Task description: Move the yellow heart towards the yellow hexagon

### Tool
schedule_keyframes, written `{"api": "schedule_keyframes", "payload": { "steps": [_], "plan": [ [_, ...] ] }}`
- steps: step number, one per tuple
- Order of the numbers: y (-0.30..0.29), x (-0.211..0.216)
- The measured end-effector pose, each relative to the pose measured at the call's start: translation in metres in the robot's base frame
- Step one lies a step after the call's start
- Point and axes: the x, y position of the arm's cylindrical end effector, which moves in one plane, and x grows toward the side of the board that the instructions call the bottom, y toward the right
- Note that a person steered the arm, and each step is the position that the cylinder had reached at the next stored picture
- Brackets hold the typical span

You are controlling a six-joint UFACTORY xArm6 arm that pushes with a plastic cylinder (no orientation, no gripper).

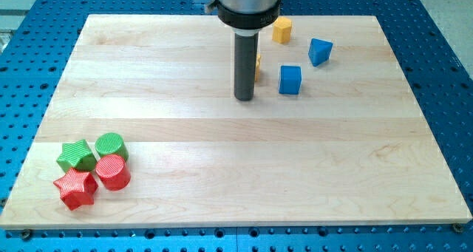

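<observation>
The yellow hexagon [281, 30] sits near the view's top, right of centre. The yellow heart [257, 66] is almost wholly hidden behind the rod; only a thin yellow sliver shows at the rod's right edge. My tip [244, 98] rests on the board just below and left of that sliver, below and left of the hexagon. Whether the tip touches the heart cannot be told.
A blue cube [290, 80] lies right of the tip and a blue angular block [320, 51] further right. At the view's bottom left are a green star [76, 156], a green cylinder [110, 145], a red cylinder [113, 171] and a red star [75, 189]. The wooden board [236, 178] lies on a blue perforated table.
</observation>
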Motion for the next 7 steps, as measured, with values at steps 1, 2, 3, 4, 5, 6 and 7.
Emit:
{"api": "schedule_keyframes", "payload": {
  "steps": [1,2,3,4,5,6,7],
  "plan": [
    [0.033,-0.031],
    [0.05,-0.055],
    [0.003,-0.004],
    [-0.033,-0.011],
    [-0.011,-0.046],
    [0.002,-0.074],
    [0.033,-0.075]
  ]
}}
